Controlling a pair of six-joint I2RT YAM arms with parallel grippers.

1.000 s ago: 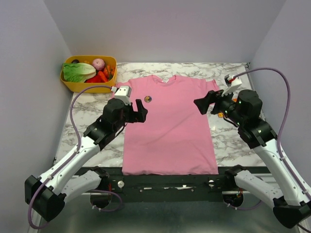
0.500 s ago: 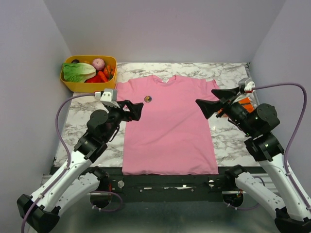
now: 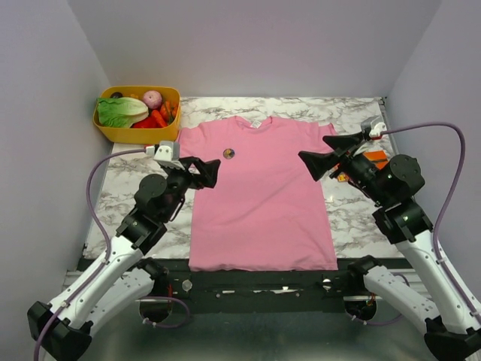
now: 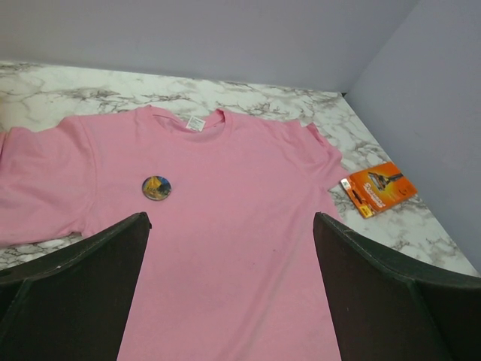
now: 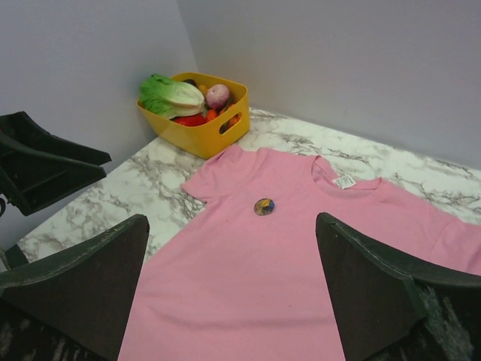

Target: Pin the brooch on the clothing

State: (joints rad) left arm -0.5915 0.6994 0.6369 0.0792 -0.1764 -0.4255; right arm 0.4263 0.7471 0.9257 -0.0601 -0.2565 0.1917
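The clothing [image 3: 259, 195], a pink short-sleeved T-shirt, lies flat on the marble table with its neck at the far side. The brooch [image 3: 228, 153], a tiny round brownish-gold disc, sits on the shirt's chest left of the neck; it shows too in the left wrist view [image 4: 156, 187] and the right wrist view [image 5: 264, 206]. My left gripper [image 3: 203, 171] hovers open over the shirt's left edge below the sleeve, empty. My right gripper [image 3: 331, 154] hovers open above the right sleeve, empty. Both are raised off the fabric.
A yellow tub [image 3: 137, 132] of toy vegetables stands at the far left corner, also in the right wrist view [image 5: 197, 135]. An orange packet [image 3: 373, 159] lies on the marble right of the shirt, seen too in the left wrist view [image 4: 378, 187]. Grey walls enclose three sides.
Both arms have risen higher above the shirt. The left gripper turned. The right gripper opened wider and turned. The brooch stayed put.
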